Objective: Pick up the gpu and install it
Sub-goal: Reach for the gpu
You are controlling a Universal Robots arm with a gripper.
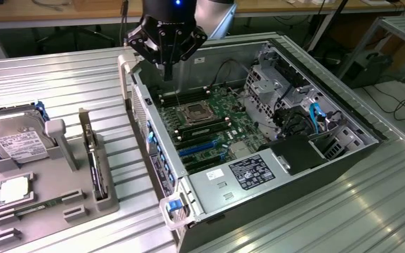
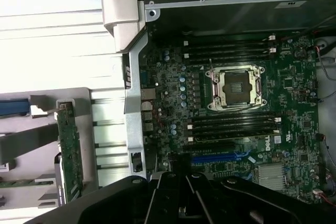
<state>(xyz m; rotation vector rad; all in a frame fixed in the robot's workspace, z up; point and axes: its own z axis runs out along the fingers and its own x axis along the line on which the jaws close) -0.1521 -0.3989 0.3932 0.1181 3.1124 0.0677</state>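
The gpu [image 1: 93, 158] stands on edge in a slot of the grey holder tray [image 1: 48, 182], near the hard drive [image 1: 16, 139], whose white label [image 1: 19, 146] has print too small to read. The gripper [image 1: 166, 73], fingers pressed together and holding nothing, hovers above the open computer case [image 1: 294, 211]. The power supply label [image 1: 252, 172] is equally illegible.

Hand [image 1: 167, 75] closed above case [image 1: 280, 213]; gpu [image 1: 92, 158] upright in holder [image 1: 44, 204].
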